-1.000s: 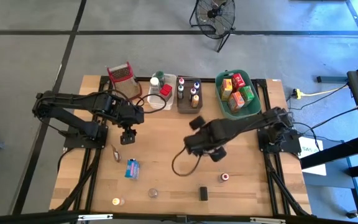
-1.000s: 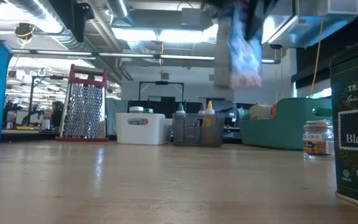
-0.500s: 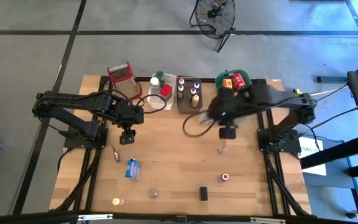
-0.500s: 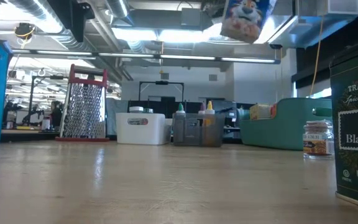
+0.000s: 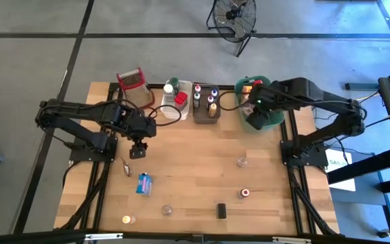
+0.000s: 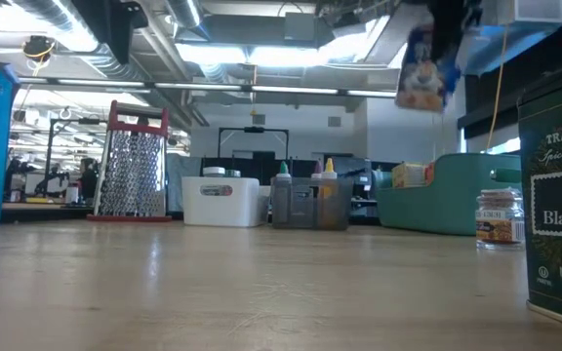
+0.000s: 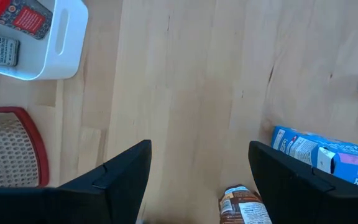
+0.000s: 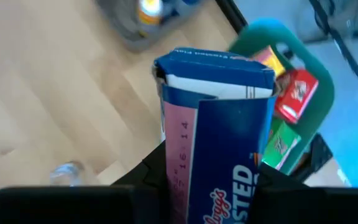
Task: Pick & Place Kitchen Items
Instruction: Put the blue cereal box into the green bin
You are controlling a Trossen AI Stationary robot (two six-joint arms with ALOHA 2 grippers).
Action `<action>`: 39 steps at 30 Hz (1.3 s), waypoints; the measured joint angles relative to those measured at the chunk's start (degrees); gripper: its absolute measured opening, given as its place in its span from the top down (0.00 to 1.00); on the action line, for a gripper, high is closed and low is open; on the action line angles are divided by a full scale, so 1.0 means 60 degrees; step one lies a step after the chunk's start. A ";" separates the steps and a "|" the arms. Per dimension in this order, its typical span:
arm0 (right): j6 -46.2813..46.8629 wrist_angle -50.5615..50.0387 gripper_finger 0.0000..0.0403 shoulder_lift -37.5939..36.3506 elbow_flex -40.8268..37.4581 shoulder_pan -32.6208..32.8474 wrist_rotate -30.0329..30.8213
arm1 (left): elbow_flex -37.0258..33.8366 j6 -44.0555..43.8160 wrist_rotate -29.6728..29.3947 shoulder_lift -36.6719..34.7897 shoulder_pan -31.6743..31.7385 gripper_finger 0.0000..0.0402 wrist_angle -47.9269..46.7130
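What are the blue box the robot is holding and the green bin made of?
The blue box looks like thin printed cardboard: folded flaps at its end and a slightly glossy print. The green bin looks like smooth moulded plastic, with one even colour and rounded edges, though I can't be sure.

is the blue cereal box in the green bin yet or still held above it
Still held: the right end effector grips the blue cereal box in the air over the green bin, not lowered in.

Two dark jointed arms (image 5: 80,122) — black cables, broad matte-black fingers (image 7: 126,180).
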 joint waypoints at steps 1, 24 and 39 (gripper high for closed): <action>-0.0038 0.0208 0.75 -0.0088 -0.0333 -0.0171 -0.0007 | 0.0000 0.0000 -0.0006 0.0000 -0.0021 0.34 0.0000; -0.0899 0.3771 0.75 -0.0445 -0.4528 -0.3124 -0.1338 | 0.0000 0.0175 -0.0309 0.0000 -0.0068 0.34 0.0007; -0.1001 0.5000 0.75 -0.0442 -0.5926 -0.4006 -0.1367 | 0.0000 0.0000 -0.0476 0.0000 -0.0068 0.34 0.0011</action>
